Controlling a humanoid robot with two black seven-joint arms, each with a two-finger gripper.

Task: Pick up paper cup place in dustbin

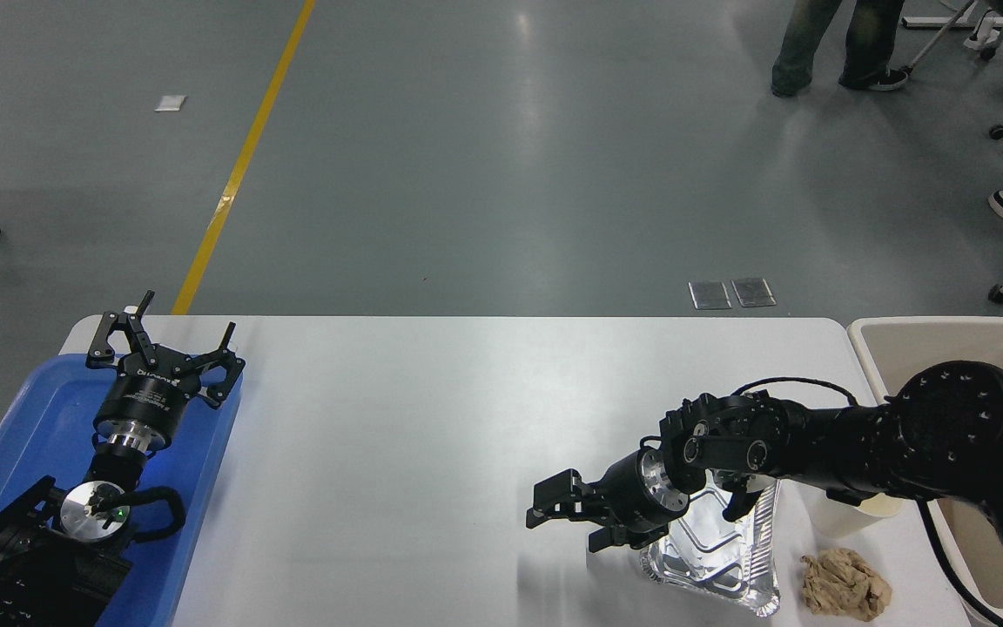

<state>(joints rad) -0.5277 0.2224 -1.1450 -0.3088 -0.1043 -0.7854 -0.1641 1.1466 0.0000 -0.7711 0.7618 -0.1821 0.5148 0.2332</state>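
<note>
The paper cup (839, 519) is white and lies on its side on the table's right side, mostly hidden under my right forearm; only part of its body and a bit of cream rim show. The dustbin (880, 348) is a large beige bin just off the table's right edge, partly covered by my right arm. My right gripper (567, 518) points left over the table, well left of the cup; it is open and empty. My left gripper (166, 344) is open and parked over the blue tray at the lower left.
A crinkled foil tray (719, 557) lies under my right wrist. A crumpled brown paper wad (845, 585) lies near the front edge, below the cup. The blue tray (40, 418) is at the left edge. A person's legs (824, 43) stand far back on the floor.
</note>
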